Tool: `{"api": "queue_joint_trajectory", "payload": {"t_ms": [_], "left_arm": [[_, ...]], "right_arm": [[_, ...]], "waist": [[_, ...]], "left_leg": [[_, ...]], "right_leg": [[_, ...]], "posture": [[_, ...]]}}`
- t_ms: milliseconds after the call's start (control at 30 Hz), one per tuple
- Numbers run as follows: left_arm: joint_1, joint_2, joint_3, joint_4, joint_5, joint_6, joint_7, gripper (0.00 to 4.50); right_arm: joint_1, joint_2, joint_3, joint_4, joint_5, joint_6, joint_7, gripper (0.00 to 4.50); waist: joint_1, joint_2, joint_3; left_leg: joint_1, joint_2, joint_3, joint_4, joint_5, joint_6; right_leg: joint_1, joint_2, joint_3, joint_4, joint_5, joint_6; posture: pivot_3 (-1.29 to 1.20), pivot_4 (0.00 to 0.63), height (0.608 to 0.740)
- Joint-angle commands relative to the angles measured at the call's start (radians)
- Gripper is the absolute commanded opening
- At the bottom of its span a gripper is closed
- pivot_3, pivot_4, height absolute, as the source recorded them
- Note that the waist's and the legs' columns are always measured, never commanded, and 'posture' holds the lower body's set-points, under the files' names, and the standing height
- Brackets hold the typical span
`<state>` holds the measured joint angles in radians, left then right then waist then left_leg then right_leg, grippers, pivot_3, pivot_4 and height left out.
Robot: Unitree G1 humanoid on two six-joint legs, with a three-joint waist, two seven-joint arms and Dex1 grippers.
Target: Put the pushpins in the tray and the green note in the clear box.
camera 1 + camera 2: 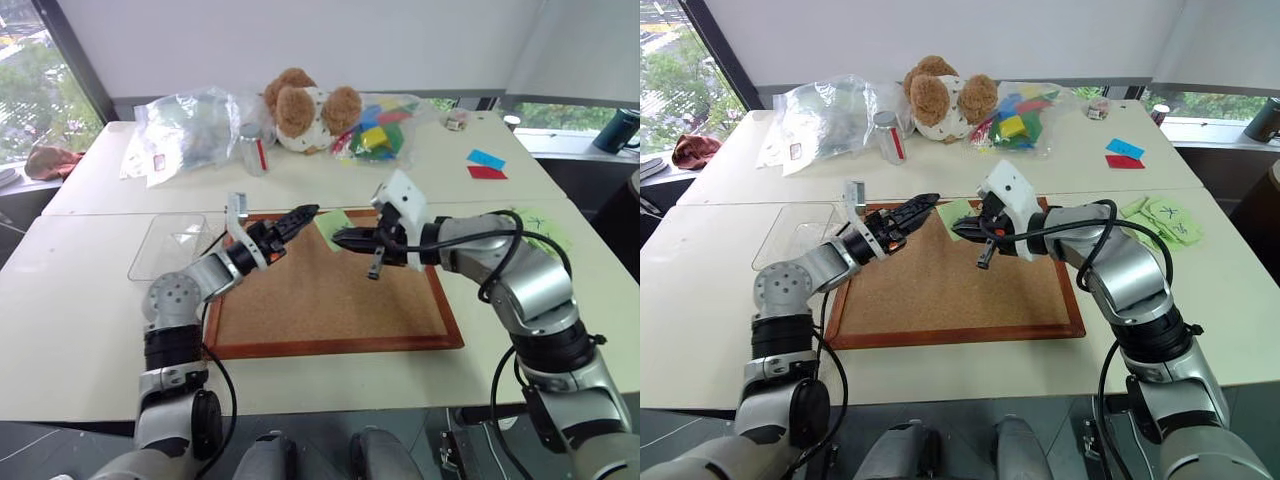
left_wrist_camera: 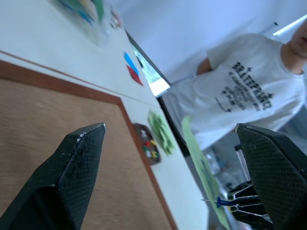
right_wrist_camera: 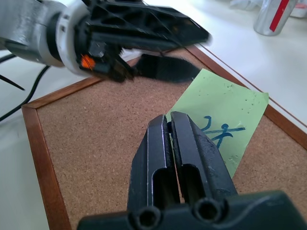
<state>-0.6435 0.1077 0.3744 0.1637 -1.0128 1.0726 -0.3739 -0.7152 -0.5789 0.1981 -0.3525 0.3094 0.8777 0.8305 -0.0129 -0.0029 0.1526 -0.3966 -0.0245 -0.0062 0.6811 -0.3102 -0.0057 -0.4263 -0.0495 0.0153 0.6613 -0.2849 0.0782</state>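
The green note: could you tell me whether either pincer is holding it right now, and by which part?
The right pincer, shut, grips a blue pushpin stuck through the green note, holding it above the corkboard. The left pincer is open and empty.

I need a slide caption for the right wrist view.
Shut right gripper pinching a blue pushpin stuck through the pale-green square paper note above the corkboard.

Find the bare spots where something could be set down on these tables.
Bare: the near half of the cork board, and the tabletop left of it, nearer than the clear box. Crowded: the far table's plastic bags and teddy bear.
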Motion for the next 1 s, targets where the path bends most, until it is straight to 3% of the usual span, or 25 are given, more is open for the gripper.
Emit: {"api": "queue_joint_trajectory", "payload": {"t_ms": [33, 467, 567, 800, 833, 1000], "left_arm": [[-0.018, -0.028, -0.016, -0.016, -0.037, 0.026, 0.019, 4.48], [0.021, -0.134, 0.013, -0.055, -0.151, 0.072, 0.124, 4.48], [0.035, -0.146, 0.007, -0.069, -0.179, 0.080, 0.146, 3.59], [0.058, -0.160, 0.009, -0.082, -0.236, 0.063, 0.209, 0.34], [0.061, -0.160, 0.009, -0.085, -0.242, 0.061, 0.215, 0.04], [0.078, -0.157, 0.004, -0.095, -0.269, 0.055, 0.237, 0.04]], "right_arm": [[-0.031, -0.007, 0.005, -0.040, 0.010, -0.019, 0.007, 0.00], [-0.026, -0.008, 0.024, -0.066, 0.018, -0.014, 0.007, 0.00], [-0.030, -0.004, 0.025, -0.068, 0.020, -0.009, 0.004, 0.00], [-0.038, -0.006, 0.023, -0.073, 0.023, 0.000, 0.003, 0.00], [-0.038, -0.007, 0.023, -0.074, 0.023, 0.001, 0.003, 0.00], [-0.038, -0.012, 0.021, -0.083, 0.029, 0.008, -0.001, 0.00]], "waist": [[0.001, 0.000, 0.000], [0.002, 0.000, 0.000], [0.002, 0.000, 0.000], [0.002, 0.000, 0.000], [0.002, 0.000, 0.000], [0.002, 0.000, 0.000]], "left_leg": [[0.000, 0.000, 0.000, 0.000, 0.000, 0.000], [0.000, 0.000, 0.000, 0.001, 0.000, 0.000], [0.000, 0.000, 0.000, 0.001, 0.000, 0.000], [0.000, 0.000, 0.000, 0.001, 0.000, 0.000], [0.000, 0.000, 0.000, 0.001, 0.000, 0.000], [0.000, 0.000, 0.000, 0.001, 0.000, 0.000]], "right_leg": [[0.000, 0.000, 0.000, 0.000, 0.000, 0.000], [0.000, 0.000, 0.000, 0.000, 0.000, 0.000], [0.000, 0.000, 0.000, 0.000, 0.000, 0.000], [0.000, 0.000, 0.000, 0.000, 0.000, 0.000], [0.000, 0.000, 0.000, 0.000, 0.000, 0.000], [0.000, 0.000, 0.000, 0.000, 0.000, 0.000]], "posture": [[0.00, 0.150, 0.740], [0.00, 0.150, 0.740], [0.00, 0.150, 0.740], [0.00, 0.150, 0.740], [0.00, 0.150, 0.740], [0.00, 0.150, 0.740]]}}
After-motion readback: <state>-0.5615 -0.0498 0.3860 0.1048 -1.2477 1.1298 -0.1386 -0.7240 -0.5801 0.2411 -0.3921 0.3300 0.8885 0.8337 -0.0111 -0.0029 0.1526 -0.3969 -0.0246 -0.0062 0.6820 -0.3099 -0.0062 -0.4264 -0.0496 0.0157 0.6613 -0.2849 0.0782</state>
